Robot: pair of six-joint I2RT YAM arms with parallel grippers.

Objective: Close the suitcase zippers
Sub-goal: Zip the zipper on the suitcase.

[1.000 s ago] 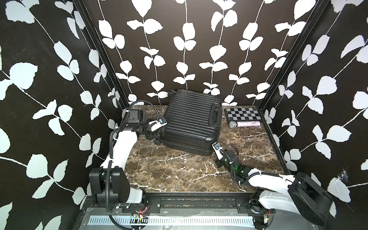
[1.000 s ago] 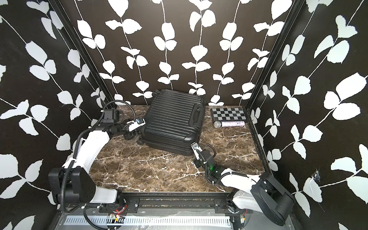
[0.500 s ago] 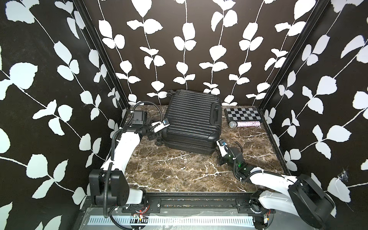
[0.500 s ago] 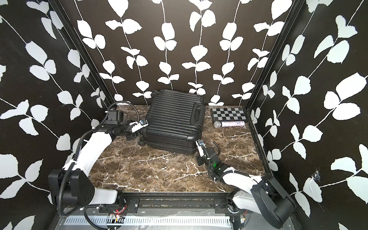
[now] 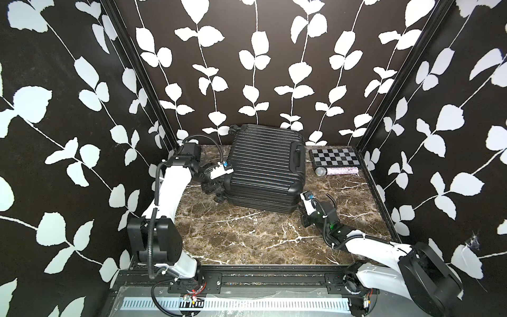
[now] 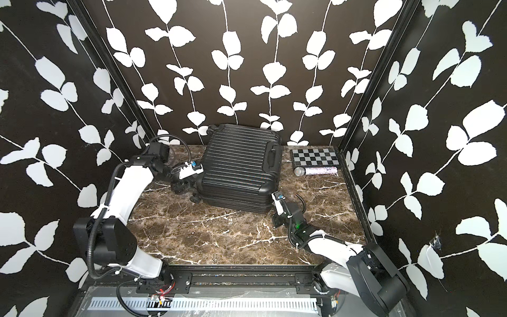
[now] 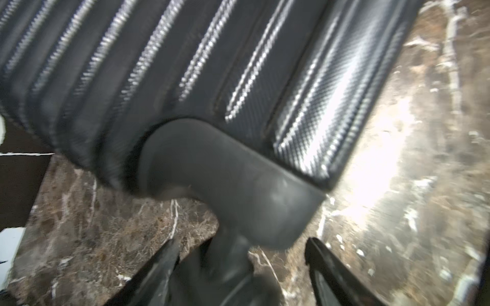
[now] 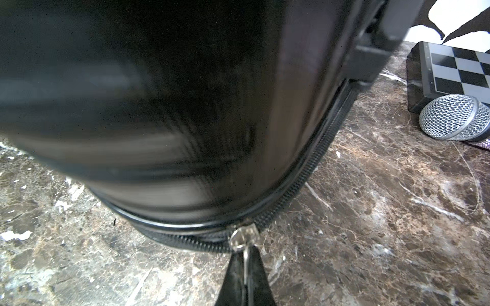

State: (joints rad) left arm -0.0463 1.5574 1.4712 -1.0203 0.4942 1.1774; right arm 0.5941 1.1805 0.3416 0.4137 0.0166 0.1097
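We log the suitcase [image 5: 266, 167] flat at rear centre of the table [image 5: 247, 233]: right gripper [image 8: 245, 258] clamped on the zipper pull [image 8: 242, 237] at its near right corner, zipper track [image 8: 318, 156] running away toward the checkerboard [image 5: 333, 157], left gripper [image 7: 242, 240] spread open astride a left-side wheel [image 7: 225, 185].

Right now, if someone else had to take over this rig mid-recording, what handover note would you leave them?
Grippers: the left gripper is open, jaws astride the wheel housing at the near-left corner of the suitcase. The right gripper is shut on the zipper pull at the near-right corner.
Position: the suitcase lies flat on the marble table, shells together.
Done: the zipper track along the side facing the checkerboard looks meshed.
Left: probably draw the pull along the near edge. How much is unzipped there is unclear, and no second pull is visible.
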